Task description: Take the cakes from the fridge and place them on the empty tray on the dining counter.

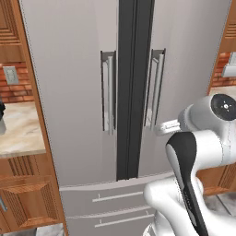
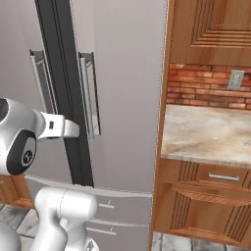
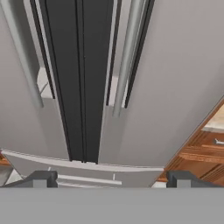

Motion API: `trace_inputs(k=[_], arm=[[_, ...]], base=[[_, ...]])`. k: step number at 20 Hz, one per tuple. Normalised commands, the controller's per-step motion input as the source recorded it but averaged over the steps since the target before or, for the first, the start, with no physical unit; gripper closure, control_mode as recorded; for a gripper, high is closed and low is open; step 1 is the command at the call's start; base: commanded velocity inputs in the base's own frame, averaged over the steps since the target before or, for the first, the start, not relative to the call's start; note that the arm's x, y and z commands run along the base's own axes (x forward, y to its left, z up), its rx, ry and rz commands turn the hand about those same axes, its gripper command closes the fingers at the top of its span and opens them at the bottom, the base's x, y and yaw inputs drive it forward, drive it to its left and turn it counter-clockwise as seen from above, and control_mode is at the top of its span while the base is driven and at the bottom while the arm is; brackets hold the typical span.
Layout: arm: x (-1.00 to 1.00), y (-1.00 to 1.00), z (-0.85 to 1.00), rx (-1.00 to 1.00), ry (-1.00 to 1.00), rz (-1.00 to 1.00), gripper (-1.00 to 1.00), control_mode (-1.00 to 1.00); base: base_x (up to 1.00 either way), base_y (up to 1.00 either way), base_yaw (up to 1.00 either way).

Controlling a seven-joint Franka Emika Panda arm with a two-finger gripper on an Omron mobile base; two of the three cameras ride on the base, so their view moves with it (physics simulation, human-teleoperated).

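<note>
Even, bright render; no blur.

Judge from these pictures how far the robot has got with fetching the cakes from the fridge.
Done: nothing yet. The tall silver-grey double-door fridge is shut, both doors closed on the dark centre strip.

In hand: the open two-finger gripper holds nothing and points at the right door's vertical bar handle, without touching it.

Left: open the door, take out the cakes, carry them to the tray.

The fridge (image 1: 83, 92) is standing tall and grey between wood cabinets. Both doors are staying shut. Two long bar handles are hanging beside a dark strip down the middle. Two drawers are sitting shut at the bottom.
</note>
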Motion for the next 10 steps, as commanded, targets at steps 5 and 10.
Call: trace_inputs(k=[5,10], arm=[[0.0,0.0,0.0,0.0,0.0,0.0,-1.0,1.0],[0.0,0.0,0.0,0.0,0.0,0.0,-1.0,1.0]], base=[[-0.22,0.02,0.01],[-0.65,0.27,0.06]])
